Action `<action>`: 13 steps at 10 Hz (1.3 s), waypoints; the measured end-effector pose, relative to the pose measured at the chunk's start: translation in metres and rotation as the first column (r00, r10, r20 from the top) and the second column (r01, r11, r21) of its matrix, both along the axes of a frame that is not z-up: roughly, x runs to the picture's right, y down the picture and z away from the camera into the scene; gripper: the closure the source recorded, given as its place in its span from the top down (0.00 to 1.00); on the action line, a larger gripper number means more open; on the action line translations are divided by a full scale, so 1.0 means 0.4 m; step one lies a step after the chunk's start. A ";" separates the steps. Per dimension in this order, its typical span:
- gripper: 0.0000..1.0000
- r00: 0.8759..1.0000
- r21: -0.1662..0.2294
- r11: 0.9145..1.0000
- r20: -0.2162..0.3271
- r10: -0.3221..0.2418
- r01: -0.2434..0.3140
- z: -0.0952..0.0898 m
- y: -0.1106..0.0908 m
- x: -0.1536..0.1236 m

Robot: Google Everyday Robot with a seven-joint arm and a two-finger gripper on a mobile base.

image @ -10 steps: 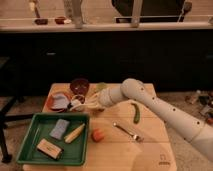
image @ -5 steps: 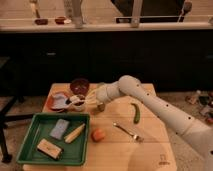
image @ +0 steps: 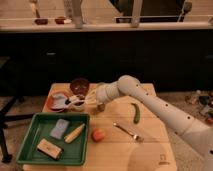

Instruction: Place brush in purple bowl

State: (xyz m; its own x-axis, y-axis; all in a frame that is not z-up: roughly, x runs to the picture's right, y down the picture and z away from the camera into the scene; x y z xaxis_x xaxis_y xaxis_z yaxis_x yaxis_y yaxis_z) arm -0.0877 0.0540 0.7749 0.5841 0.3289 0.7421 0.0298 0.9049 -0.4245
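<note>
Purple bowl [image: 79, 85] just beyond claw [image: 83, 102] | brush [image: 73, 101] by claw, indistinct

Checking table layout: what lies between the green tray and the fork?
In the camera view, a round orange-red fruit sits there on the table. The gripper is farther back, near the purple bowl.

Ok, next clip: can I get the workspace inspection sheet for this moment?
Surface: wooden table.
Job's things: brush at the orange plate; purple bowl just behind it, brush not yet inside.
Clutter: green tray holding a sponge; fork; green pepper; orange fruit.
End effector: beside the plate, in front of the purple bowl.
Cables: nothing seen.
Surroundings: dark counter behind.
</note>
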 end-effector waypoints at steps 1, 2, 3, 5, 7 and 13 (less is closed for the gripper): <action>0.00 1.000 0.012 1.000 -0.001 -0.003 0.003 0.000 -0.012 -0.001; 0.00 1.000 0.036 0.999 0.011 -0.016 0.016 0.001 -0.046 -0.024; 0.00 0.999 0.052 0.998 0.020 -0.025 0.024 0.003 -0.073 -0.043; 0.00 0.999 0.091 0.995 0.039 -0.032 0.028 0.010 -0.138 -0.073; 0.00 0.998 0.096 0.995 0.052 -0.022 0.017 0.025 -0.166 -0.087; 0.00 0.993 0.051 0.994 0.073 0.093 -0.097 0.206 -0.262 -0.103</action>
